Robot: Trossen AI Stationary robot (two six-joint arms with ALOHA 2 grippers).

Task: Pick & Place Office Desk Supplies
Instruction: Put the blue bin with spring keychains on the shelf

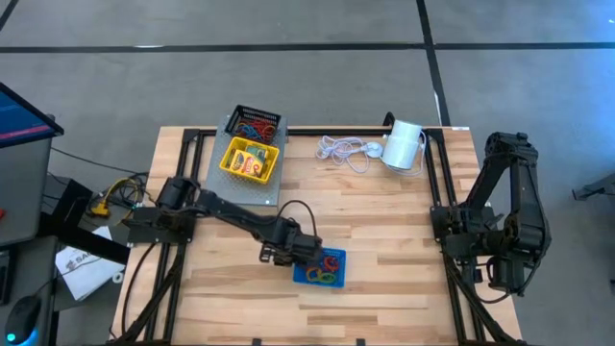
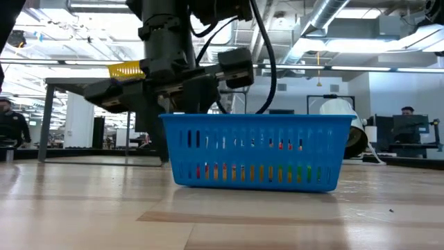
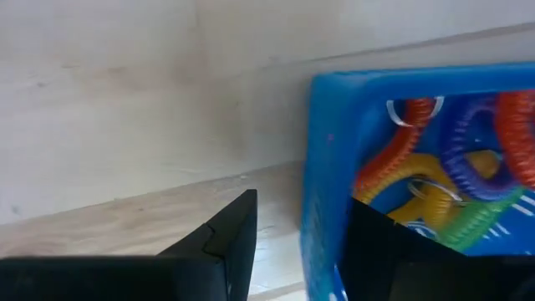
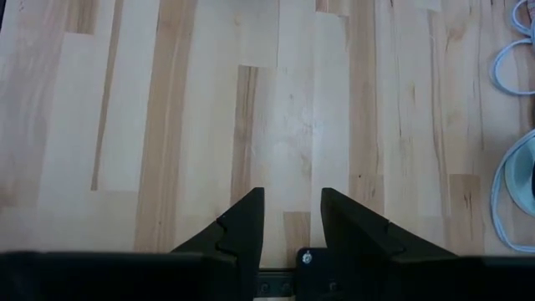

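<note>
A blue tray [image 1: 320,267] stands on the wooden table near its front edge and holds coloured coiled loops [image 3: 451,176]. My left gripper [image 3: 301,209] points down over the tray's left end wall [image 3: 322,167], open. One finger [image 3: 226,242] is outside the wall and the other finger [image 3: 393,251] is inside the tray, with a gap showing beside the wall. At the back left a yellow tray [image 1: 250,160] with small crayon boxes and a black mesh tray [image 1: 256,123] with coloured loops rest on a grey plate [image 1: 245,187]. My right gripper [image 4: 292,205] waits open at the table's right side.
A coiled white cord [image 1: 346,151] and a white cylinder [image 1: 404,144] lie at the back, right of the middle. Bare wood spreads between the blue tray and my right arm [image 1: 504,221]. Dark frame rails run along both sides of the table.
</note>
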